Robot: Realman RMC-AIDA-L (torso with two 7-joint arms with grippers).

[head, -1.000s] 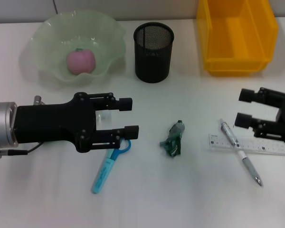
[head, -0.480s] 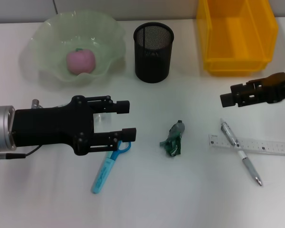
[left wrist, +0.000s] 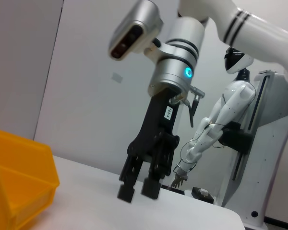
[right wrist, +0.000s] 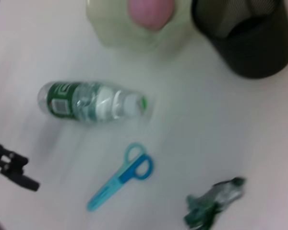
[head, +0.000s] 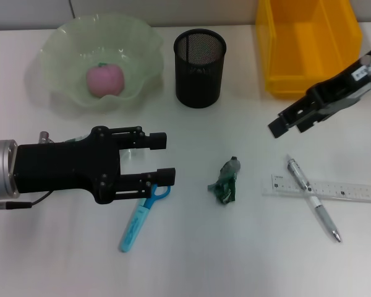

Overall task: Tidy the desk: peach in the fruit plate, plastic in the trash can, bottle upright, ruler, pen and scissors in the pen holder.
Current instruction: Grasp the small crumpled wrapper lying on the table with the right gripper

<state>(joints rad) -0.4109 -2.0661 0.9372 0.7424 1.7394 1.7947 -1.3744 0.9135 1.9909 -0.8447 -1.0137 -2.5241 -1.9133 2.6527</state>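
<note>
Right gripper [head: 283, 124] lowers toward the plastic, fingers open and empty; left gripper [head: 162, 159] hangs open above the scissors [head: 140, 217].

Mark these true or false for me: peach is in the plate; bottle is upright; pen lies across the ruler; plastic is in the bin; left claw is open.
1. The peach is in the plate. True.
2. The bottle stands upright. False: it lies on its side on the desk.
3. The pen lies across the ruler. True.
4. The plastic is in the bin. False: it lies on the desk.
5. The left claw is open. True; it hangs over the scissors.
</note>
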